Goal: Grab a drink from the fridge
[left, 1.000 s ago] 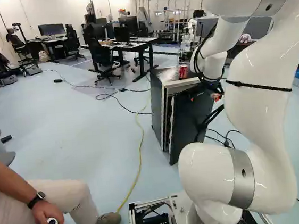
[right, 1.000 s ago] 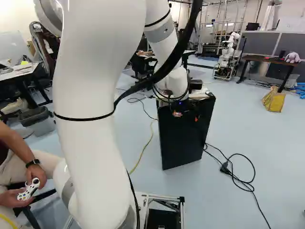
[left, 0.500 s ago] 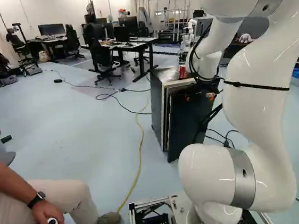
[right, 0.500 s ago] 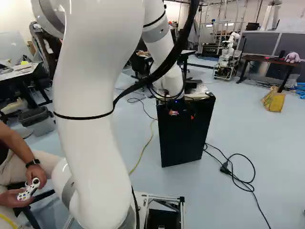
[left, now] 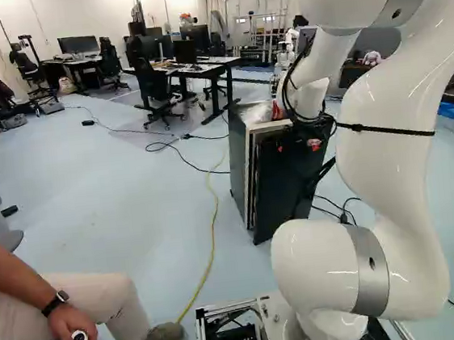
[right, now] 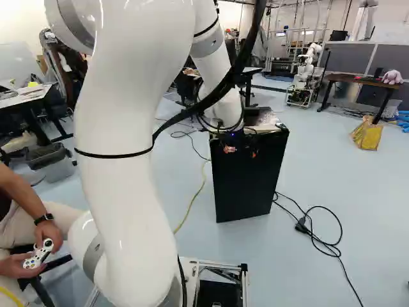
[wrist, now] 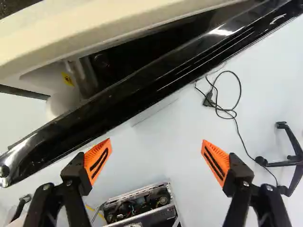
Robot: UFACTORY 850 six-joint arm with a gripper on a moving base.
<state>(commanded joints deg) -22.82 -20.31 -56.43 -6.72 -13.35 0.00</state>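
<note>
Orange pads [wrist: 98, 161] stand wide apart on the gripper [right: 241, 151], near the black door [right: 249, 185]. A red can [left: 278, 111], partly hidden by the arm, sits on top of the fridge [left: 239, 164]. The door is a bit open; it looks dark inside, with a yellow sticker [wrist: 67, 79].

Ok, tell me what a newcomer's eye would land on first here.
Probably the big white arm, filling the right of the left base view. Next comes the dark fridge beyond it, its door standing ajar. In the wrist view, the gripper draws the eye with bright orange pads spread wide apart.
</note>
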